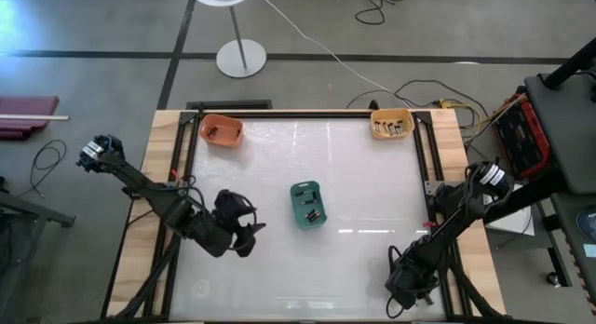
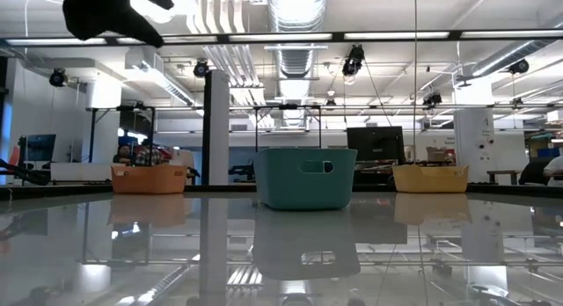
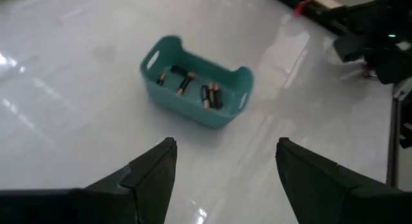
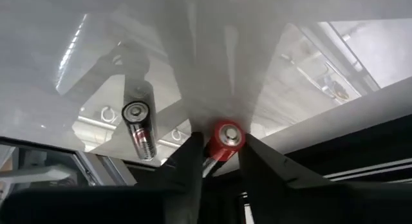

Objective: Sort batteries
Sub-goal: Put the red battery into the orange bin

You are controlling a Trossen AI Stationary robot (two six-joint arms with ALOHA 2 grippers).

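A teal bin [image 1: 307, 205] in the middle of the table holds several dark batteries [image 3: 193, 87] with copper ends, lying on its floor. My left gripper [image 3: 226, 143] hovers open to the left of it [image 1: 247, 229] with nothing between its fingers. It shows in the low view as a dark shape [image 2: 110, 11] high up. My right gripper [image 1: 402, 285] is near the table's near right corner, shut on one battery [image 4: 226, 137] with a red end. A dark cell with a silvery end [image 4: 138, 124] shows beside it on the glossy table. It is a separate battery, not a reflection. My right gripper pinches the battery's sides just behind its red end [image 4: 215, 149] between its two fingers [image 4: 187, 156]. The fingers point down at the table from above. The battery lies flat across them, red end towards the wrist camera. Whether its other end touches the table is hidden.
An orange bin [image 1: 221, 130] stands at the far left corner and a yellow bin [image 1: 391, 125] at the far right, each with some batteries inside. The glossy white tabletop [image 1: 372, 194] lies bare between the bins. A black frame rail [image 1: 424, 175] runs along its right edge.
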